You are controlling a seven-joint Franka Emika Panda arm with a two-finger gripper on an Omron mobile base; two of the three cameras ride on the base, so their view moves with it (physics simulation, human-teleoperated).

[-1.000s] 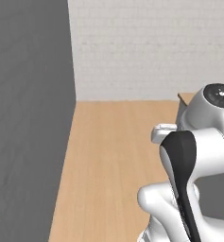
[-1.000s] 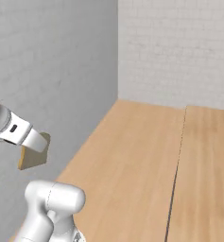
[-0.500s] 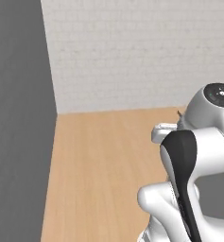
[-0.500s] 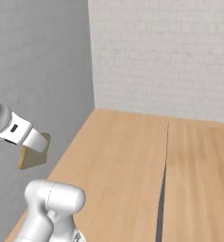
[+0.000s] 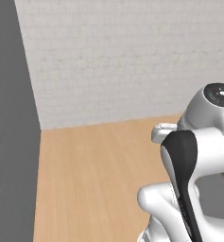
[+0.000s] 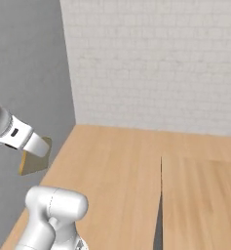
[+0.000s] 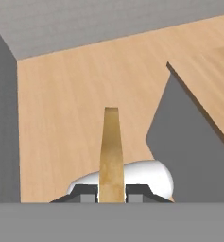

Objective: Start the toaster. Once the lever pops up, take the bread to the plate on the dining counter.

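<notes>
Your pincer (image 7: pixel 111 193) is clenched on the bread (image 7: pixel 111 156), which stands edge-on between the two dark fingertips (image 7: pixel 85 194) in the hand view. In the right base view the bread (image 6: pixel 35 156) hangs at the left, beside the grey wall (image 6: pixel 24 73), above the light wooden floor (image 6: pixel 117 176).

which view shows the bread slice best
The hand view: the bread stands edge-on, dead centre, pinched between the hand's two dark fingertips. The right base view catches its flat tan face at the left edge, partly covered by the hand.
</notes>
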